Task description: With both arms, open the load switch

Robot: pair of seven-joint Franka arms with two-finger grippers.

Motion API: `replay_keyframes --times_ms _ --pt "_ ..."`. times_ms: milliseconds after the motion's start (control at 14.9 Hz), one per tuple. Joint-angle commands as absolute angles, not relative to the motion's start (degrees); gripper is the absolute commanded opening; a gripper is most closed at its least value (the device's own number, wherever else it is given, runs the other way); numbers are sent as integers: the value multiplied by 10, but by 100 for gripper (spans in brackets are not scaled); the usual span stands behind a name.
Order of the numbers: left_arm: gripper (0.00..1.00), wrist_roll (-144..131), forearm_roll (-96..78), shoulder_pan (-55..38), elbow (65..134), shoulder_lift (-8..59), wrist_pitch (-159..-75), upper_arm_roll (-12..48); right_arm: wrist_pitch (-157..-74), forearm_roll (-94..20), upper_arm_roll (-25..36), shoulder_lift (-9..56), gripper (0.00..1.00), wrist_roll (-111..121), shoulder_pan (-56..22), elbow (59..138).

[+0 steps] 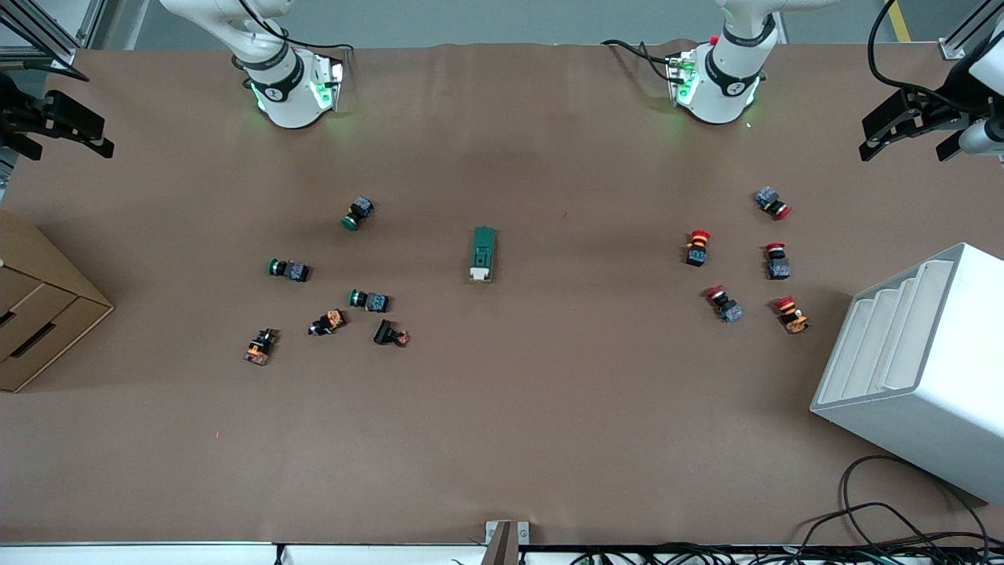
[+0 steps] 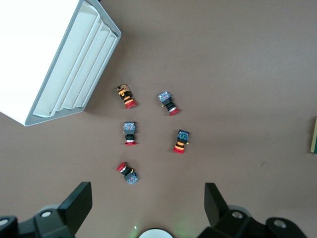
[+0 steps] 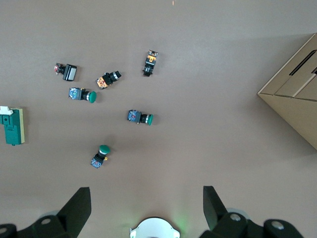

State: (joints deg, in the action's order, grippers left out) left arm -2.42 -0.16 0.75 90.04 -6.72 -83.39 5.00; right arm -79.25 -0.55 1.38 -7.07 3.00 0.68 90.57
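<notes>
The load switch (image 1: 483, 253), a dark green block with a white lever end, lies flat mid-table between the two arm bases. It also shows in the right wrist view (image 3: 12, 126) and as a sliver at the frame edge in the left wrist view (image 2: 314, 135). My left gripper (image 1: 910, 140) hangs open high over the left arm's end of the table, nothing between its fingers (image 2: 147, 194). My right gripper (image 1: 100, 135) hangs open high over the right arm's end, likewise holding nothing (image 3: 147, 196). Both are well away from the switch.
Several green-capped and orange push buttons (image 1: 369, 300) lie scattered toward the right arm's end, several red-capped ones (image 1: 776, 260) toward the left arm's end. A white slotted rack (image 1: 918, 361) stands by the red ones and a cardboard box (image 1: 39, 314) at the right arm's end. Cables (image 1: 878, 518) trail near the front edge.
</notes>
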Motion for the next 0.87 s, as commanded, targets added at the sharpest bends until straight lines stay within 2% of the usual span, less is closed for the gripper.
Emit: replay_keyframes --times_ms 0,269,471,605,807 --pt "100 -27 11 4 887 -61 -828 54 -791 3 15 -80 100 37 3 913" --pt "100 -27 7 -1 879 -47 -830 54 -791 3 16 -80 100 37 3 914" --pt "100 -33 4 -18 851 3 -850 62 -792 3 16 -80 100 37 3 913" --pt "100 -81 -1 -29 858 21 -909 82 -791 3 16 -80 100 37 3 913" --pt "100 -202 6 -48 861 60 -951 137 -791 3 16 -80 100 37 3 913"
